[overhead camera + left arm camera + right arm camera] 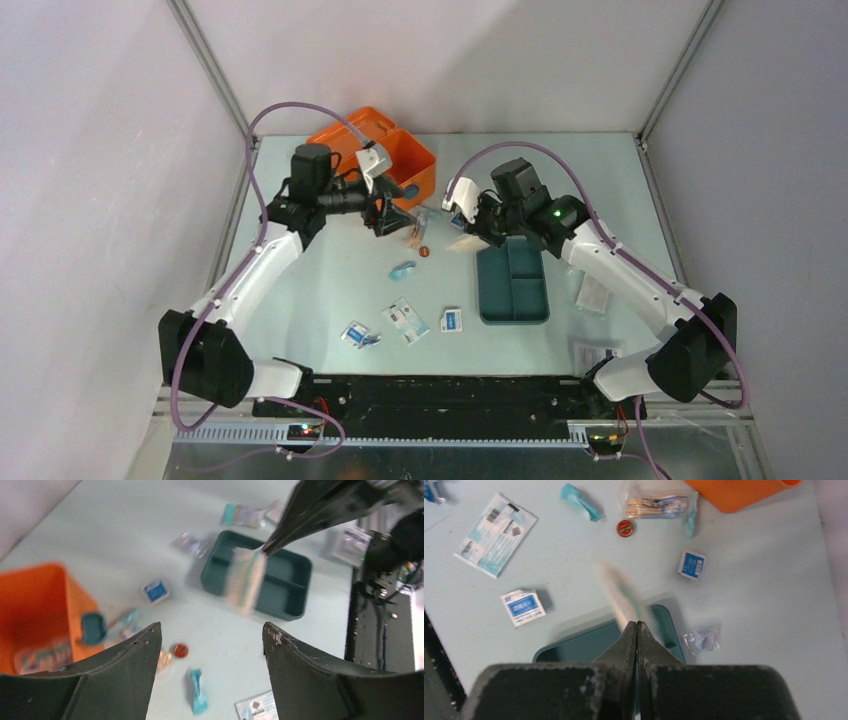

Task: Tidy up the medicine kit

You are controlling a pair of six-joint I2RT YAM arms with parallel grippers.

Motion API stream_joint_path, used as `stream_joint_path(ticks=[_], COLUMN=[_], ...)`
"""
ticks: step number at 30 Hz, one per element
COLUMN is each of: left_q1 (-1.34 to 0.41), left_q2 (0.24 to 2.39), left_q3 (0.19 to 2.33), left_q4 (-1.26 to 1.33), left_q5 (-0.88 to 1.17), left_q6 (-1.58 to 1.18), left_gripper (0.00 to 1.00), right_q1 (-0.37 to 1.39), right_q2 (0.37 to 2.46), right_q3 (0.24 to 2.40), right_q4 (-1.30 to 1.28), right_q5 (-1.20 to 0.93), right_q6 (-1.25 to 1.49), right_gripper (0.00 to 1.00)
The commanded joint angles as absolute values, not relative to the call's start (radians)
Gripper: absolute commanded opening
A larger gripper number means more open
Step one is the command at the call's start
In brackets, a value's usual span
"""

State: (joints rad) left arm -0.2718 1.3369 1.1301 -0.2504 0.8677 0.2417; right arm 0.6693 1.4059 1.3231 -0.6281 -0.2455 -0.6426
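I count one medicine kit (416, 176): a bright orange plastic box with rounded corners, standing open at the far left of the table (320, 290), its lid (350, 130) folded back behind it. In the left wrist view a small teal latch (92, 628) sits on its near wall and a printed packet (42, 655) lies inside.

The left gripper (211, 630) hovers just in front of the kit, its two dark, scuffed fingers (135, 680) spread wide with nothing between them. The right gripper (637, 625) is pinched tight on the edge of one pale strip packet (616, 590), which hangs blurred by the far left corner of the tray (574, 652).

That is one dark teal tray, smooth plastic, rectangular with rounded corners and split into compartments. It lies right of centre, well apart from the kit.

Loose on the table between them, from the right wrist camera, I see:
- one small red disc (625, 528)
- one crinkled teal wrapper (581, 502)
- one clear bag of thin sticks (659, 505) just beside the kit
- one flat white sachet (494, 527) with blue print
- two small square blue-and-white packets (692, 563) (523, 605)
- one clear crumpled pouch (704, 639) beside the tray
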Motion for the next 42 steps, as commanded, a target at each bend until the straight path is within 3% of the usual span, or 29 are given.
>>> stream_joint_path(ticks=[1, 9, 13, 24, 29, 34, 37, 40, 42], left_q1=[-0.359, -0.483, -0.488, -0.577, -0.590, -0.603, -0.604, -0.598, -0.584], left_q2=[1.377, 1.470, 1.503, 1.616, 1.681, 1.695, 1.677, 1.639, 1.603], left_q3=[1.193, 1.215, 1.175, 1.200, 1.254, 1.260, 1.244, 1.210, 1.200], left_q4=[-0.219, -0.207, -0.035, -0.028, -0.022, -0.019, -0.018, -0.024, -0.044], left_q5=[1.029, 0.966, 1.001, 0.965, 0.958, 0.980, 0.966, 0.923, 0.889], left_q6=[0.357, 0.426, 0.292, 0.362, 0.367, 0.358, 0.356, 0.365, 0.366], left_gripper=[0.79, 0.78, 0.77, 0.71, 0.56, 0.25, 0.14, 0.08, 0.06], right_q1=[0.651, 0.594, 0.572, 0.538, 0.537, 0.526, 0.518, 0.496, 0.469], right_q2=[1.390, 1.377, 1.363, 1.370, 1.371, 1.363, 1.361, 1.339, 1.312], right_q3=[1.377, 1.393, 1.405, 1.447, 1.447, 1.441, 1.435, 1.430, 1.430], right_q4=[-0.672, -0.641, -0.661, -0.667, -0.680, -0.676, -0.679, -0.686, -0.702], right_q5=[-0.342, -0.403, -0.460, -0.497, -0.502, -0.500, -0.486, -0.498, -0.541], right_q6=[-0.629, -0.578, -0.577, -0.576, -0.579, -0.571, -0.567, -0.535, -0.511], right_gripper=[0.00, 0.00, 0.00, 0.00, 0.00, 0.00, 0.01, 0.31, 0.43])
